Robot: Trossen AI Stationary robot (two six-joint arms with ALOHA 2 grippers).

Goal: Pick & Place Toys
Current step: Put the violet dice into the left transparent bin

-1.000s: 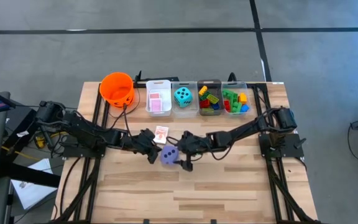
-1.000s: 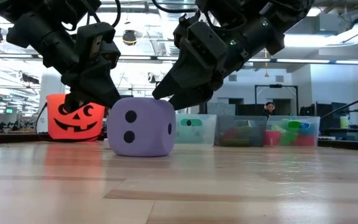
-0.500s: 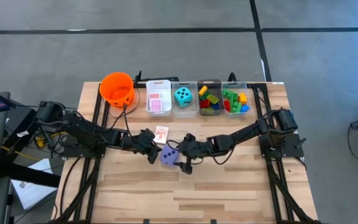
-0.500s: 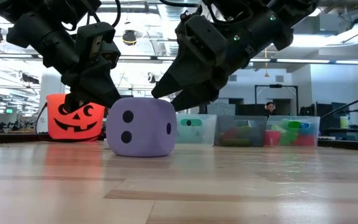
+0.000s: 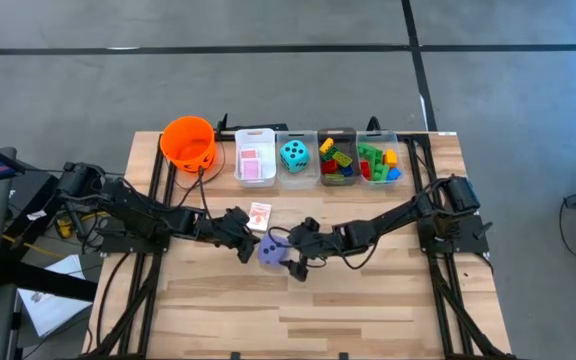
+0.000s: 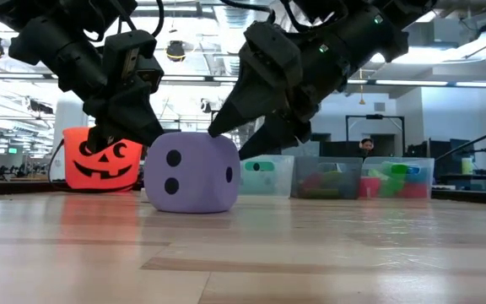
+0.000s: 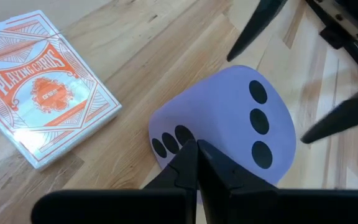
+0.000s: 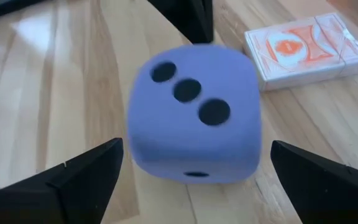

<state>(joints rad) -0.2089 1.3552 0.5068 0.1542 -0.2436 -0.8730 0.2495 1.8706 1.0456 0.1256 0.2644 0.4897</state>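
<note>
High view: purple die at frame centre, flanked by both claws.
Right gripper spread wide around die, not yet clamped, likely lining up a grasp; left gripper pinched closed, empty, touching die's other side, crowding it. Card pack just beyond; bins, bucket farthest up.

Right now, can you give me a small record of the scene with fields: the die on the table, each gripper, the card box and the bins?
die: soft purple dotted die rests on the wooden table
right gripper: open, fingers either side of the die
left gripper: shut, fingertips against the die
card box: orange playing-card box lies beside the die
bins: row of rectangular bins at the table's far edge
</note>
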